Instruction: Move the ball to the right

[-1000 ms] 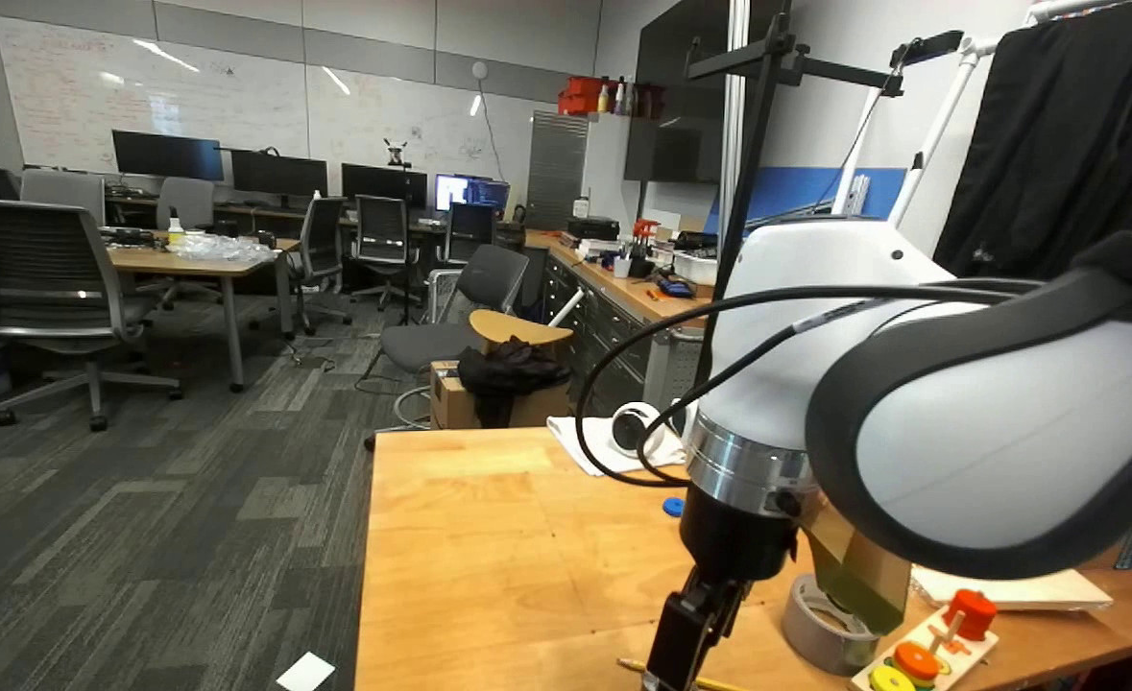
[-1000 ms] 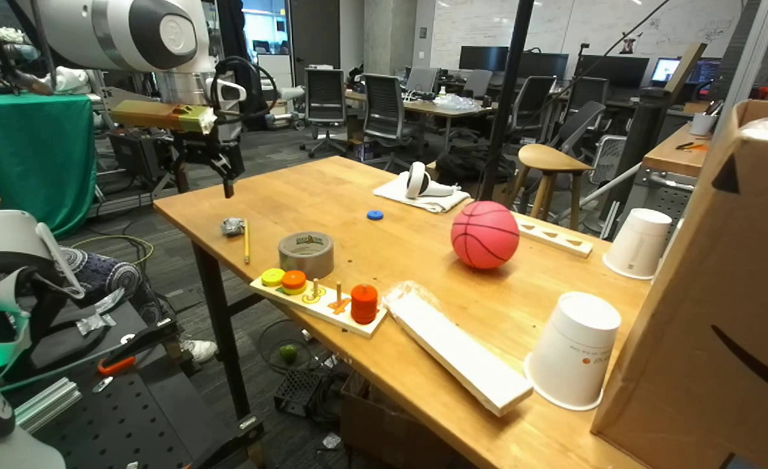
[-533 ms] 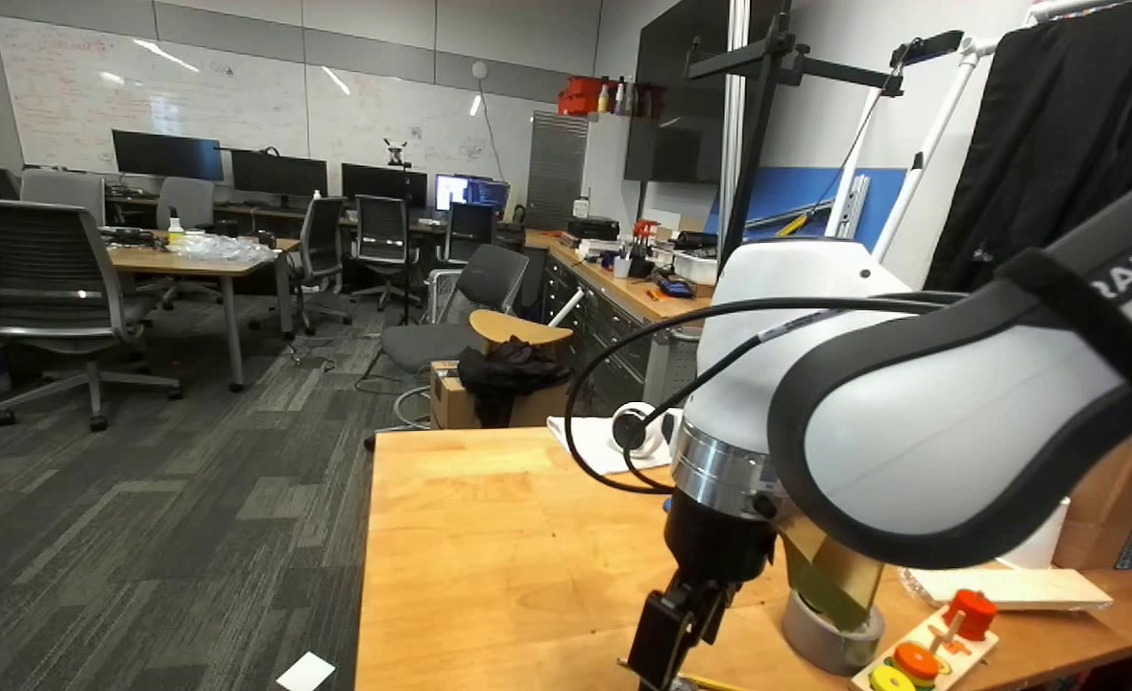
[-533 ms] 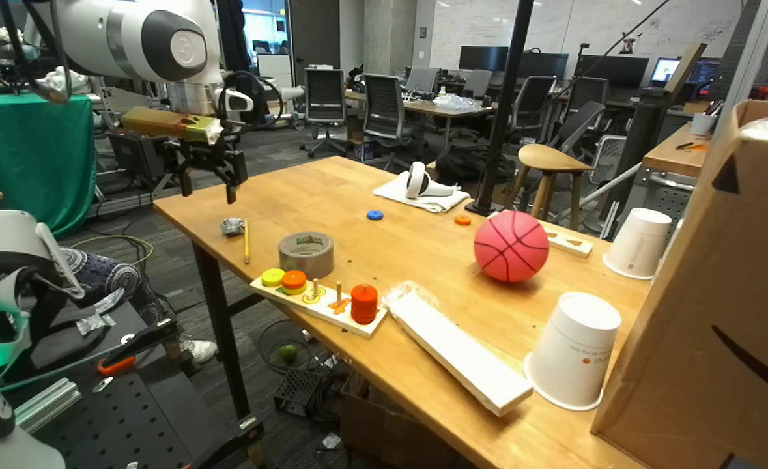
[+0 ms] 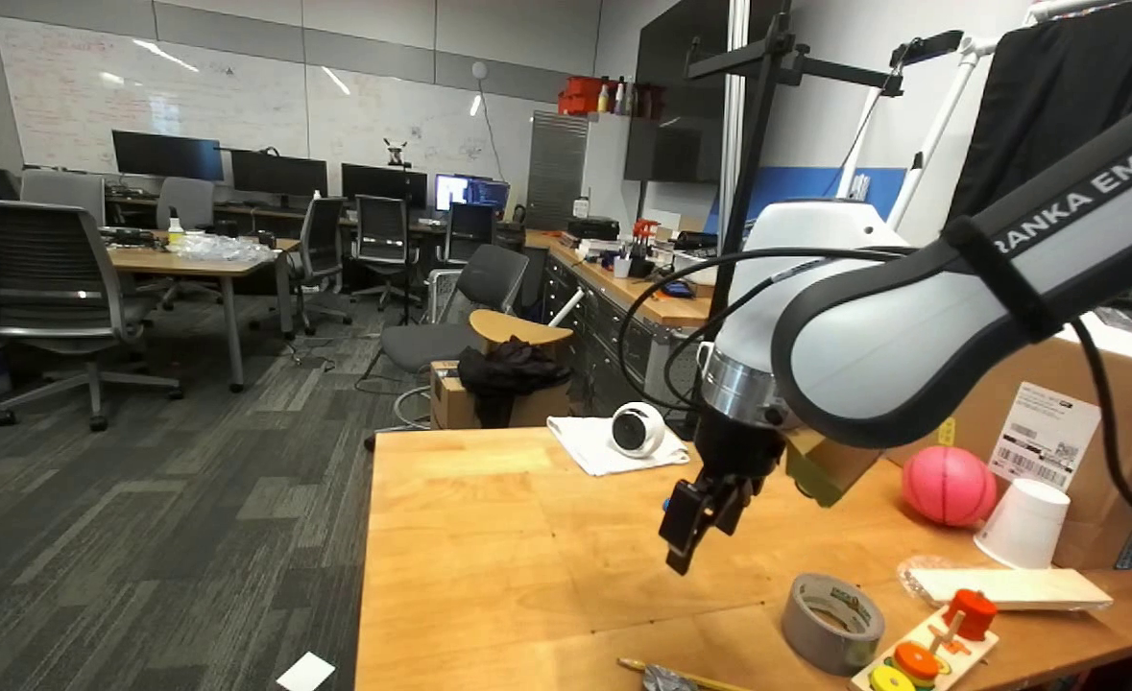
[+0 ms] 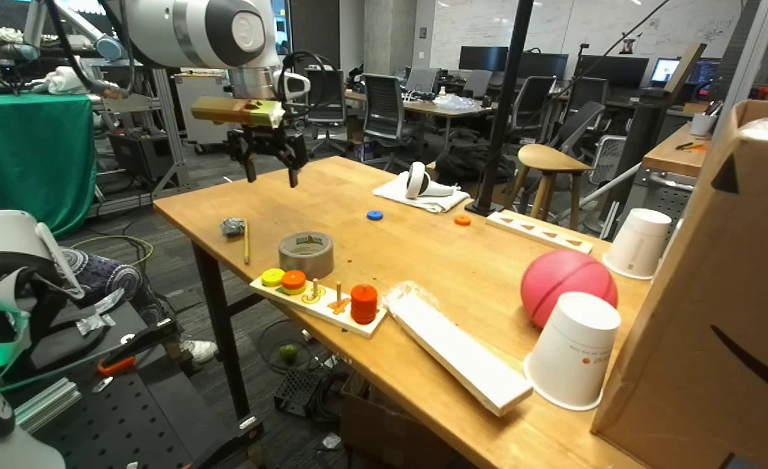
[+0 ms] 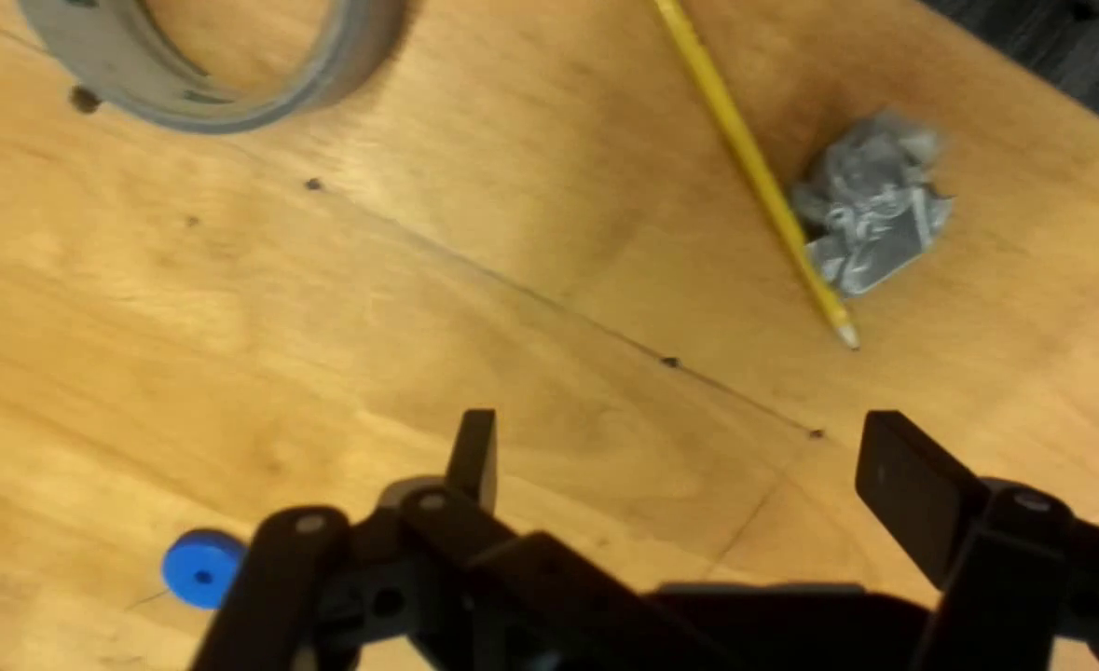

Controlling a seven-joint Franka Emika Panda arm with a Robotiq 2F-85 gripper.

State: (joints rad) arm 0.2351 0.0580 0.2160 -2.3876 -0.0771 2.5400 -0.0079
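The pinkish-red ball point(image 6: 556, 280) with dark seams rests on the wooden table near the large cardboard box. In an exterior view a white cup in front hides its lower right part. It also shows beside that cup in an exterior view point(image 5: 948, 486); I cannot tell if they touch. My gripper point(image 6: 272, 180) is open and empty, raised above the table and well apart from the ball. It also shows in an exterior view point(image 5: 703, 549). In the wrist view the gripper point(image 7: 680, 438) has its fingers wide apart over bare wood, and the ball is out of view.
A tape roll point(image 6: 306, 254), a peg board with discs point(image 6: 318, 301), a wrapped white plank point(image 6: 458, 348) and a white cup point(image 6: 574, 352) stand along the table. The cardboard box point(image 6: 716, 293) is at its end. A pencil point(image 7: 754, 168) and crumpled foil point(image 7: 873, 200) lie near the gripper.
The ball has rolled along the table toward the cups and cardboard box, away from the triangle-cut board. My open gripper has moved further over the table, toward the headset side.
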